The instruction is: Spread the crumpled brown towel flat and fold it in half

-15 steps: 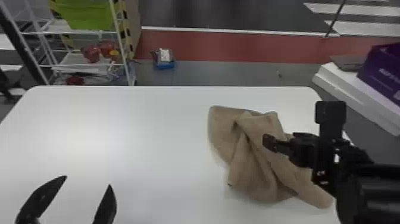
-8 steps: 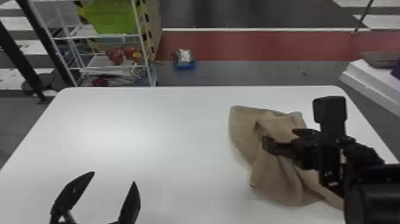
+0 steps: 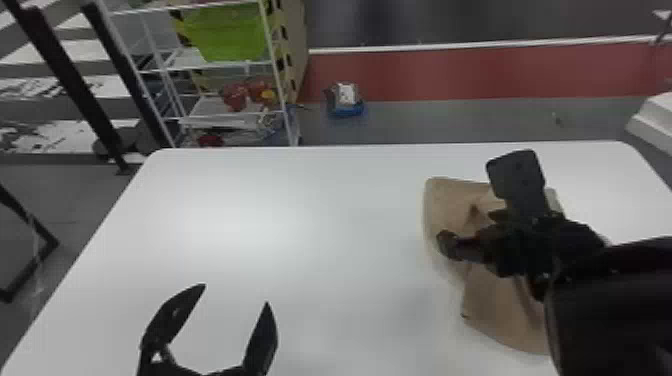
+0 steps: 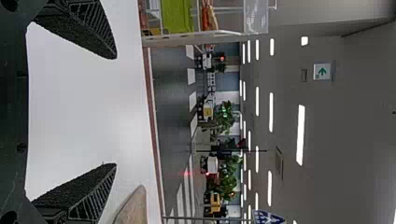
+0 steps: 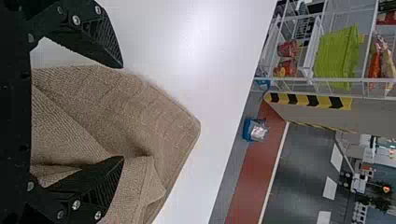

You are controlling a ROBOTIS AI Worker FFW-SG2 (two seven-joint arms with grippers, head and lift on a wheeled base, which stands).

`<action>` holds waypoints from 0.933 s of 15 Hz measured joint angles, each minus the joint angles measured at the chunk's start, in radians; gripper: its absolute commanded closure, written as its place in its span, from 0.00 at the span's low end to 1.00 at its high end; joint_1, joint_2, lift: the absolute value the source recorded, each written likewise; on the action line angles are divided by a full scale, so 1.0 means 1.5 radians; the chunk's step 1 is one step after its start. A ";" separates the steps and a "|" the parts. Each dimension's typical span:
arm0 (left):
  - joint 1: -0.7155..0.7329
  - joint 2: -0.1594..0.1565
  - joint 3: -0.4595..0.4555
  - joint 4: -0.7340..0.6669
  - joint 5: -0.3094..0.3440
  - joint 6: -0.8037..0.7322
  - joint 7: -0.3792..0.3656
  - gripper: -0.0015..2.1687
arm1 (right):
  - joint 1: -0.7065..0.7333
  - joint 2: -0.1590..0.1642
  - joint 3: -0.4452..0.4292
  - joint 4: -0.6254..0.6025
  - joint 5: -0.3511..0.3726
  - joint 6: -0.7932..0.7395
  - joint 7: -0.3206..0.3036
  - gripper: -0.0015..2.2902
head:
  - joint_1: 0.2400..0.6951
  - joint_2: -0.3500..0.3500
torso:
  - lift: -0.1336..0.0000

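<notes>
The crumpled brown towel (image 3: 500, 310) lies with folds on the right part of the white table (image 3: 300, 225). My right gripper (image 3: 450, 225) is over the towel's left part in the head view. In the right wrist view the towel (image 5: 135, 107) spreads between and beyond the fingers of my right gripper (image 5: 123, 112), which stands open and holds nothing. My left gripper (image 3: 237, 295) is open above the table's near left part, well apart from the towel. Seen from the left wrist, my left gripper (image 4: 116, 111) has bare tabletop between its fingers, and a towel edge (image 4: 133, 207) shows beyond them.
Behind the table's far left corner stands a white wire rack (image 3: 230, 65) with a green bin (image 3: 225, 35). A small blue item (image 3: 345, 102) rests on the floor past the far edge. White slabs (image 3: 655, 117) stand off the table's right side.
The head view has swung to the left, shifting the table rightward in it. My right gripper has moved left over the towel. My left gripper appears farther right and stays open.
</notes>
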 measured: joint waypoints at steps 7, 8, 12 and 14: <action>0.000 0.000 -0.001 0.000 0.000 -0.001 -0.001 0.02 | -0.021 0.000 0.031 0.047 0.038 0.034 -0.002 0.09 | 1.00 0.70 | 0.00; 0.000 0.000 -0.001 0.000 0.000 -0.001 -0.002 0.02 | -0.024 0.000 0.035 0.055 0.040 0.035 -0.002 0.09 | 1.00 0.71 | 0.00; 0.000 0.000 0.000 0.000 0.000 0.000 -0.002 0.02 | -0.034 0.000 0.062 0.085 0.044 0.036 -0.006 0.11 | 1.00 0.73 | 0.00; 0.000 0.000 0.001 0.000 0.000 0.000 -0.002 0.02 | -0.039 0.000 0.072 0.094 0.052 0.037 -0.007 0.19 | 1.00 0.74 | 0.00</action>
